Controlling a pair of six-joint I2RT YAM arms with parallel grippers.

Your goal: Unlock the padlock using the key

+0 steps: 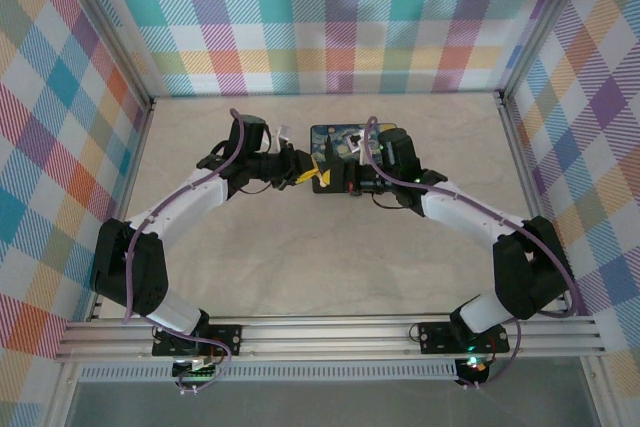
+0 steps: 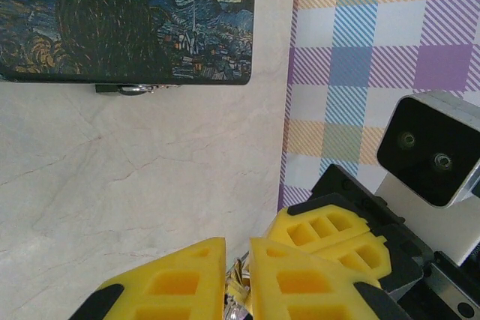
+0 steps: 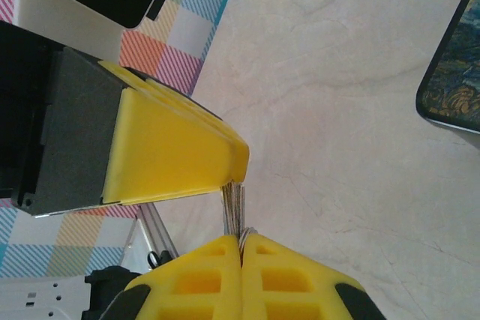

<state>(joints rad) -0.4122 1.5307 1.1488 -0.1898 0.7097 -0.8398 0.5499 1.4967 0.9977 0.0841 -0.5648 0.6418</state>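
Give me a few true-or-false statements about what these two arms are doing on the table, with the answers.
1. The right end effector is yellow at its tip. True.
2. The right end effector is wide open. False: it is shut on a thin metal piece.
3. The left end effector is shut too. False: it is part open.
4. The table has a plaid top. False: it is pale and marble-like. The plaid is on the walls.
5. The painted panel shows a swirling night sky in blue and yellow. True.
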